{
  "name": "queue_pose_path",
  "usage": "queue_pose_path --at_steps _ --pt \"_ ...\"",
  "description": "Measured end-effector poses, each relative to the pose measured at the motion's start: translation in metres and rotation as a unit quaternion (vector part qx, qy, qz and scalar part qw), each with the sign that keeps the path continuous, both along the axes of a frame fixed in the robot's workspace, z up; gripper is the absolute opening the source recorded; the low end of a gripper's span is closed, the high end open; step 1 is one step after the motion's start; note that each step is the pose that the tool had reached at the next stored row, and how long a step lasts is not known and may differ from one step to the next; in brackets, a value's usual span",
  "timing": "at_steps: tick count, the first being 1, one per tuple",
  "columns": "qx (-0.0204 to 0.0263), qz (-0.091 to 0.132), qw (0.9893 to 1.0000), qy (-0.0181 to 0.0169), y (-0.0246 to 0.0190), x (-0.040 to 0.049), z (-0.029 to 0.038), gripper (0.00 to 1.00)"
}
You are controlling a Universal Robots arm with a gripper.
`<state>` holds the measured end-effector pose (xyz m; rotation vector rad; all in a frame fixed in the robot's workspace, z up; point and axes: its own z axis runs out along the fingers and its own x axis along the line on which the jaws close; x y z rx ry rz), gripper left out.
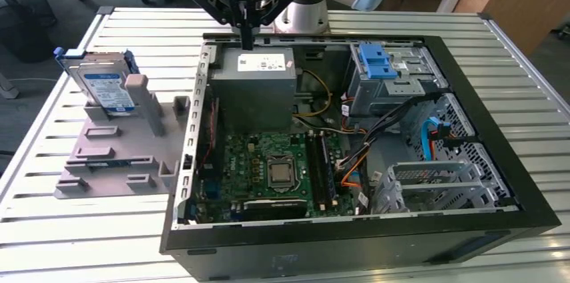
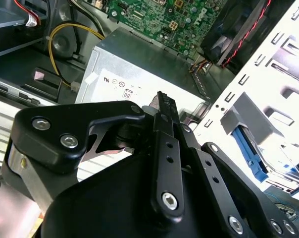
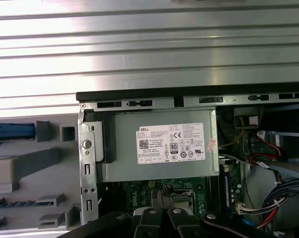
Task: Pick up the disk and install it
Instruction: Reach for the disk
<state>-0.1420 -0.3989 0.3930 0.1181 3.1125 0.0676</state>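
On a slatted bright-metal table (image 1: 133, 29), an open black computer case (image 1: 356, 246) lies on its side with the interior facing up. In the exterior view the disk (image 1: 104, 88) is a flat silver rectangle with a white-and-blue label, edged by a thin blue plastic bracket. It stands on edge, leaning slightly, in a matt grey moulded fixture (image 1: 111, 159) at about nine o'clock from the case, well apart from the arm. The gripper (image 1: 245, 41), black and angular with bolted link plates, hangs at twelve o'clock over the case's rear wall, just above the far edge of the boxy grey power supply (image 1: 253, 73). Its two slim fingers are pressed together and carry nothing. In both wrist views the joined tips point toward the power supply's smooth sheet-metal face with its white sticker. Toward six o'clock from the supply sits the green motherboard (image 1: 267, 169). At about one o'clock a ridged blue plastic latch (image 1: 378, 63) tops a grey steel drive cage (image 1: 392, 89), with coloured cables (image 1: 356, 159) trailing beside it
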Motion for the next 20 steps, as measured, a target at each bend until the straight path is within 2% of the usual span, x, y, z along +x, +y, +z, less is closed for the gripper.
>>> queue_pose_path --at_steps 20 --pt "0.0 0.0 1.0 0.0 0.0 -0.013 0.0 0.11"
